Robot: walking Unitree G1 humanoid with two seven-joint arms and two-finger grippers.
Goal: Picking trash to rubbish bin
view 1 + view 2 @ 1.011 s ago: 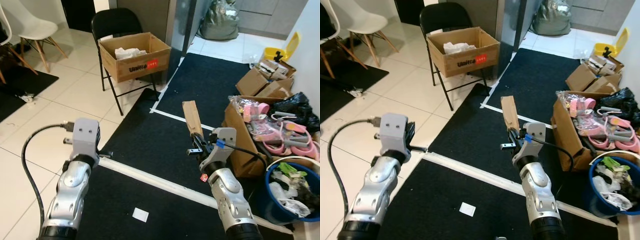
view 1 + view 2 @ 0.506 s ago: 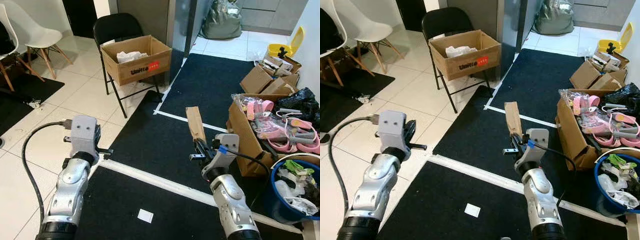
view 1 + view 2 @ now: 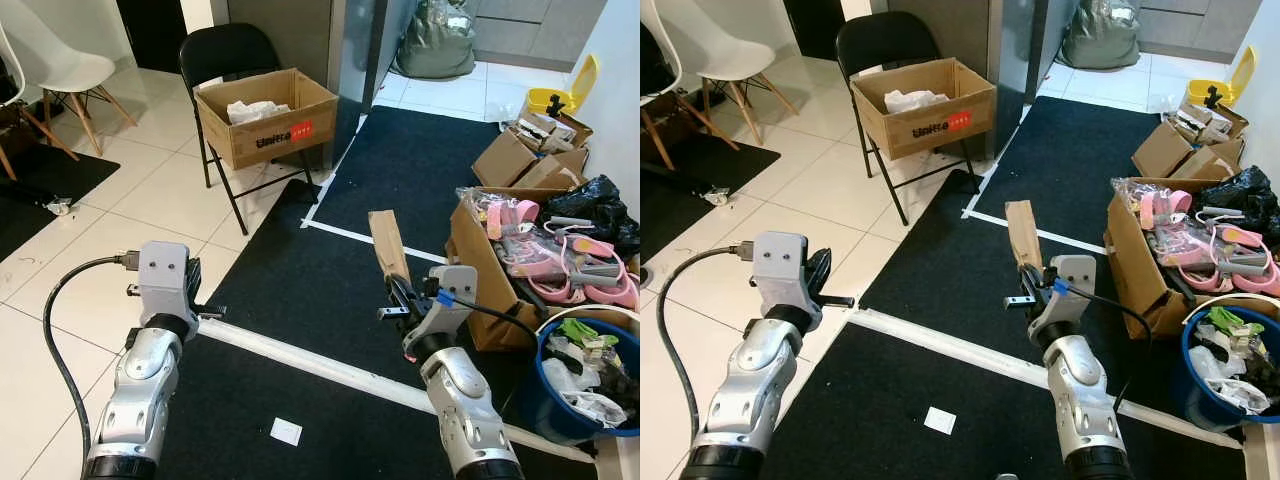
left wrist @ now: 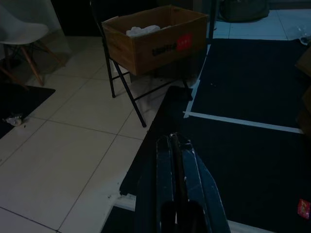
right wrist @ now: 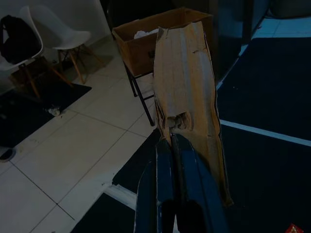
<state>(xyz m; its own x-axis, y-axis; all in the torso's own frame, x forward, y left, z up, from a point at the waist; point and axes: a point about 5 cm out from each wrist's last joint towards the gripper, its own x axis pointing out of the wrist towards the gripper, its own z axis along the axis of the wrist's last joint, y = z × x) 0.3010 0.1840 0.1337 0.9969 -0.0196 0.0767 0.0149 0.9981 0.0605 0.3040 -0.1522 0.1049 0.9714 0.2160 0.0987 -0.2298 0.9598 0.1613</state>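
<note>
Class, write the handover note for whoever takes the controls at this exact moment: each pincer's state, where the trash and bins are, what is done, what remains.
Right pincer: shut on the cardboard strip, held upright above the black mat.
Left pincer: shut, holding nothing.
Blue bin, already full of rubbish, stands to the robot's right.
White scrap lies on the mat between the arms.
Done: strip picked up.
Left: drop the strip in the bin, then probably fetch the scrap.

A cardboard box (image 3: 266,115) is borne on a black folding chair (image 3: 225,60); a white chair (image 3: 60,60) is seen well left of it.
</note>
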